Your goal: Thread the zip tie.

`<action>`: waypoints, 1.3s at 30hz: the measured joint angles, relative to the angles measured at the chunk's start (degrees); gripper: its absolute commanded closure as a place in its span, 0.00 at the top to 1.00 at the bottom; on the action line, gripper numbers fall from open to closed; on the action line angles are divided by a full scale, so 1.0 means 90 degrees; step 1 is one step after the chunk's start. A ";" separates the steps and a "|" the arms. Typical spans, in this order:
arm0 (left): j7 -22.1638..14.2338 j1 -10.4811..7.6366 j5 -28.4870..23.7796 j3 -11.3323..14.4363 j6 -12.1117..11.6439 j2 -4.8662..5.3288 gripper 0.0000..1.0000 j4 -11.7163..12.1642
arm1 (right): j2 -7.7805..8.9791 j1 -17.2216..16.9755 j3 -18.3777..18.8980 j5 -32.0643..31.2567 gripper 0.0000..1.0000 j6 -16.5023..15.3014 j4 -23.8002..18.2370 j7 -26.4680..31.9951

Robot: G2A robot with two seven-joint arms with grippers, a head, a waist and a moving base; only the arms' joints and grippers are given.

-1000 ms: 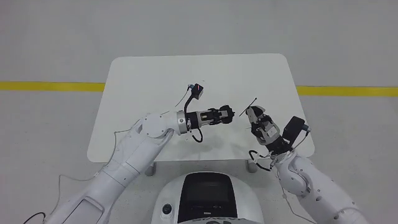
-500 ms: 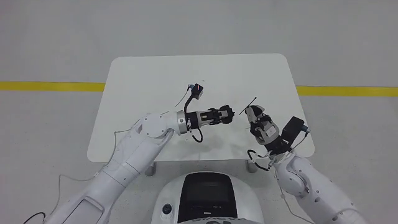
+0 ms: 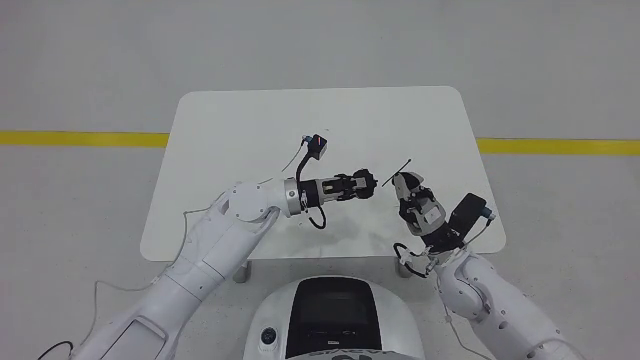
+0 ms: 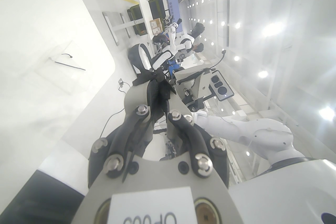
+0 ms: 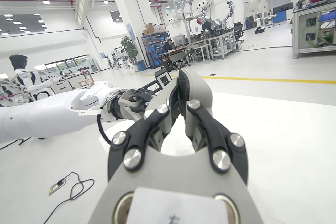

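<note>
The work is at the line-up before threading. The right arm's fingers [image 5: 194, 89] are pinched on the zip tie [image 3: 403, 169], whose free length points to 1 o'clock above the table [image 3: 250, 140], at 3 o'clock from its middle. The left arm's fingers [image 4: 139, 97] are pressed together at 9 o'clock of it, a small gap away; what they hold I cannot tell. Next, I'd judge, comes a fine closing of that gap, with tip and head aligned. Since a second ago the right arm has edged slightly toward 9 o'clock, while the left has stayed put.
</note>
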 measured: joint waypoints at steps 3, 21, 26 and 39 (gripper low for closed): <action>0.0000 0.0000 0.0000 0.0000 0.0000 0.0000 0.00 0.0000 | 0.0001 0.0000 0.0001 0.0002 0.00 0.0000 -0.0001 0.0000; 0.0000 0.0000 0.0000 0.0000 0.0000 0.0000 0.00 0.0000 | -0.0125 -0.0043 0.0063 -0.0085 0.00 0.0191 -0.0031 0.0036; 0.0000 0.0000 0.0000 0.0000 0.0000 0.0000 0.00 0.0000 | -0.0124 -0.0042 0.0063 -0.0085 0.00 0.0192 -0.0033 0.0039; 0.0000 0.0000 0.0000 0.0000 0.0000 0.0000 0.00 0.0000 | -0.0242 -0.0067 0.0131 -0.0165 0.00 0.0309 -0.0066 0.0209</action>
